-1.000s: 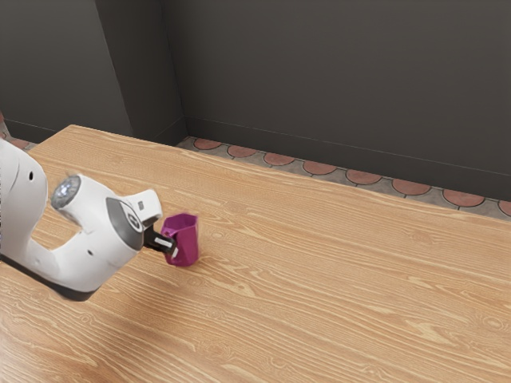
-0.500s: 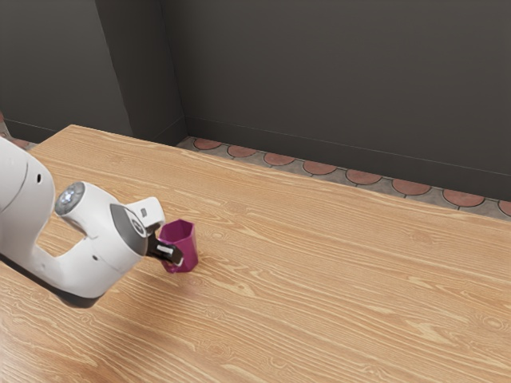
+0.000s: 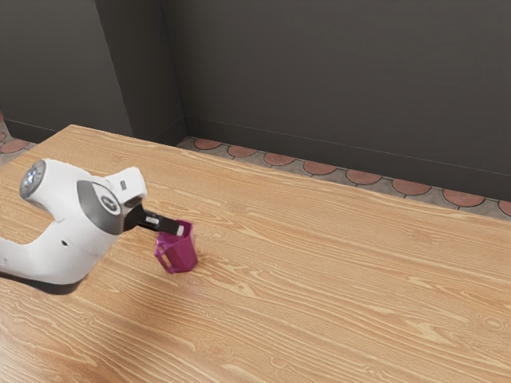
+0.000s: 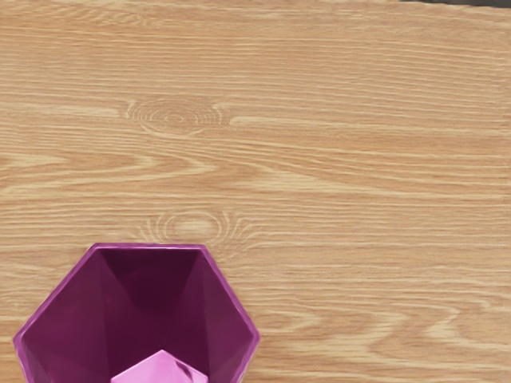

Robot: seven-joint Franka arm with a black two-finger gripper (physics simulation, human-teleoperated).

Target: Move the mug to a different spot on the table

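Note:
The magenta faceted mug (image 3: 177, 252) stands on the wooden table (image 3: 335, 271), toward the exterior view's left. My gripper (image 3: 177, 230) hovers at the mug's rim, reaching in from the exterior view's left, and is open, no longer clamping the mug's side. In the wrist view the mug (image 4: 136, 319) lies just beneath my hand, and I look down into its hexagonal opening, with bare wood grain beyond it.
The tabletop stretches wide toward the exterior view's right and front. Its far edge (image 3: 263, 163) runs along a strip of round floor tiles below a dark wall. My white arm (image 3: 56, 231) lies low over the table at the exterior view's left.
My hand has risen and drawn back toward the exterior view's left. The fingertips went from the mug's side up to its rim. The mug stayed put and now stands straighter.

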